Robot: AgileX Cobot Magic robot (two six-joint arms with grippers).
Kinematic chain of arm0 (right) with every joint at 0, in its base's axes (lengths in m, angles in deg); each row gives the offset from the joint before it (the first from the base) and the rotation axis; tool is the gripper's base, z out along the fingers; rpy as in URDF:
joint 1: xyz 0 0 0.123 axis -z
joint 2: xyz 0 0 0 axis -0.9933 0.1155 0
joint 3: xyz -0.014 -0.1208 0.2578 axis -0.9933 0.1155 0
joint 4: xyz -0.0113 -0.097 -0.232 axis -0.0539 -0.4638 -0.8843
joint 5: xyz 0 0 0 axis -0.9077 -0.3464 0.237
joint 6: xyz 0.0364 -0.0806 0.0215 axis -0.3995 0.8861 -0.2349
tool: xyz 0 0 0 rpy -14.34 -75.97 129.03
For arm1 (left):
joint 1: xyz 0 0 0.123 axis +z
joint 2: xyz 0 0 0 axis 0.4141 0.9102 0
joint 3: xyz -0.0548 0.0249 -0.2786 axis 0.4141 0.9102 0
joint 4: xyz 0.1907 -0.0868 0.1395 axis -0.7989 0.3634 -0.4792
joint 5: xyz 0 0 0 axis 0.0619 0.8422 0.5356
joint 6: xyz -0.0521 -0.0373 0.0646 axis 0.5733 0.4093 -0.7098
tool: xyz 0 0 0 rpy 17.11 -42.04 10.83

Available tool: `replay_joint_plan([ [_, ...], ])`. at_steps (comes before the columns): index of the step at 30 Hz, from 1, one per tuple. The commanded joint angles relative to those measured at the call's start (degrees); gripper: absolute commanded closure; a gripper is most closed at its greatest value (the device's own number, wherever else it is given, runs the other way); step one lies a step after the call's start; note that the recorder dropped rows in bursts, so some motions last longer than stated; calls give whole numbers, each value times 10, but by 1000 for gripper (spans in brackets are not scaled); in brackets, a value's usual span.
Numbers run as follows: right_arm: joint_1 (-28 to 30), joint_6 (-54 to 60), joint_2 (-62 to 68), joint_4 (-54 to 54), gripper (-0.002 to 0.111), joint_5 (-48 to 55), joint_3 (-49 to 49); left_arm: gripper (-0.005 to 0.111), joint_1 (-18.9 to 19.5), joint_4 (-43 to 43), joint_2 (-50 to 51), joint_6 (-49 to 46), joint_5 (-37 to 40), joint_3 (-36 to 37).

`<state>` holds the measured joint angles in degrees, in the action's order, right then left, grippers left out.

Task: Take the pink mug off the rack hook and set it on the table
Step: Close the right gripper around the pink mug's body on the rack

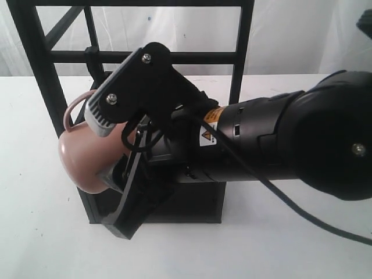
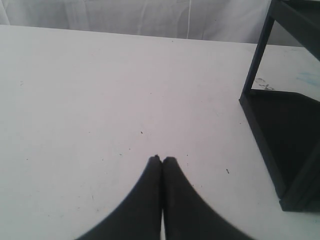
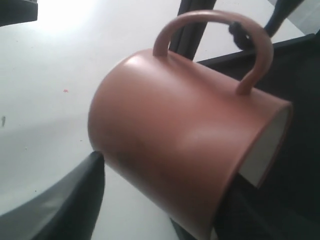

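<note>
Pink mug (image 1: 78, 156) hangs tilted on its side against the black rack (image 1: 40, 81), handle looped over the rack's hook (image 3: 239, 34), between the closing fingers of the right gripper (image 1: 110, 168), while the left gripper (image 2: 161, 161), fingertips pressed together, hovers over the table (image 2: 75, 100) beside the rack.

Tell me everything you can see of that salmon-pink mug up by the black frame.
The matte salmon-pink cylindrical mug looks ceramic, with a rounded base, a thin loop handle and a cream-white inside. It is tipped on its side, handle uppermost, held off the white table by the rack's hook, between the closing fingers of the right gripper. A dark hook tip of the black rack sits against the handle, so the mug seems not yet freed.
</note>
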<state>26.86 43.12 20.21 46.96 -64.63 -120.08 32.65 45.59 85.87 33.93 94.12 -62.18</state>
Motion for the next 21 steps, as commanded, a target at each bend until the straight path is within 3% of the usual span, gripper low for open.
replay_joint_plan([
  [1, -1, -3, 0, 14, 53, 29, -3, 107, -3, 4, 3, 0, -2, 2],
  [10, -1, -3, 0, 20, 53, 71, -3, 107, -3, 4, 3, 0, -2, 2],
  [18, -1, -3, 0, 21, 53, 48, -3, 107, -3, 4, 3, 0, -2, 2],
  [21, -1, -3, 0, 21, 60, 38, -3, 107, -3, 4, 3, 0, -2, 2],
])
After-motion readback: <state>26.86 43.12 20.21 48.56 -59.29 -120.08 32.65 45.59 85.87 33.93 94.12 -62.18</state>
